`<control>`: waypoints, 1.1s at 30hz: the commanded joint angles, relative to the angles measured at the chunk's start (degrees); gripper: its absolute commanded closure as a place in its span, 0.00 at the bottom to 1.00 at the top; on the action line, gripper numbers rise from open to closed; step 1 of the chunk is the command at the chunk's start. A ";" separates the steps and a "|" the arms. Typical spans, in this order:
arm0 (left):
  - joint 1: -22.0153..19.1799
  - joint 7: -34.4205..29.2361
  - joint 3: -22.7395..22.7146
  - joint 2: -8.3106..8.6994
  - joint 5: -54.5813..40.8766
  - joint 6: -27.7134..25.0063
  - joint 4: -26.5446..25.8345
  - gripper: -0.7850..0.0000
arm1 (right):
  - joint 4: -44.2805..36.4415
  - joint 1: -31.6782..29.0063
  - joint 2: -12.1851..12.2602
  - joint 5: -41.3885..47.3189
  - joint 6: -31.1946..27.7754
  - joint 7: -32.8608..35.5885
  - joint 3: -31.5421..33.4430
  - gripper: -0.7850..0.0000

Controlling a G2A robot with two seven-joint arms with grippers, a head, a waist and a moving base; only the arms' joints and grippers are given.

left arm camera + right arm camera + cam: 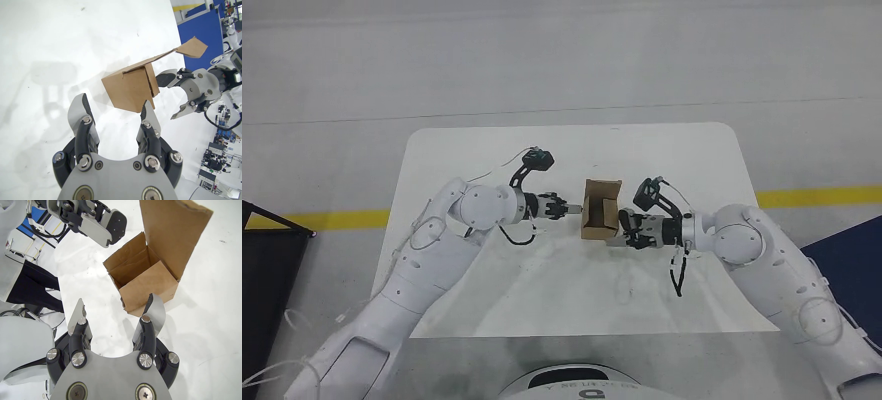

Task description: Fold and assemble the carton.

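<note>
A small brown carton [600,208] stands upright in the middle of the white table [492,150]. Its top is open and one long lid flap [170,234] sticks up; one inner flap lies folded in over the opening, the opposite one still stands up. My left gripper [564,207] is open just beside one wall of the carton [130,89], with one fingertip [144,108] at its lower corner. On the opposite side my right gripper [625,228] is also open, and one finger [153,306] is close against the carton [149,285]. Neither holds anything. Each wrist view shows the other gripper beyond the carton: the right gripper [170,96] and the left gripper [113,228].
The table has bare room on all sides of the carton. Its far edge [174,22] runs close behind the right arm, with a blue partition [198,34] past it. Cables hang off both wrists.
</note>
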 commanded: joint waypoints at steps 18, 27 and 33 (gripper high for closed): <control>-7.79 -0.01 8.96 -3.78 -0.99 3.90 7.02 1.00 | 3.11 0.85 -0.11 -1.64 -2.10 -1.17 -0.59 0.26; -8.70 -1.77 7.67 -3.69 -0.87 5.18 5.74 0.44 | 1.22 -1.23 0.51 -9.46 -2.48 -9.77 3.58 0.11; -6.20 -3.44 2.97 -1.94 1.11 6.51 2.12 0.00 | 0.64 -1.15 0.17 -13.07 -2.98 -11.82 2.43 0.03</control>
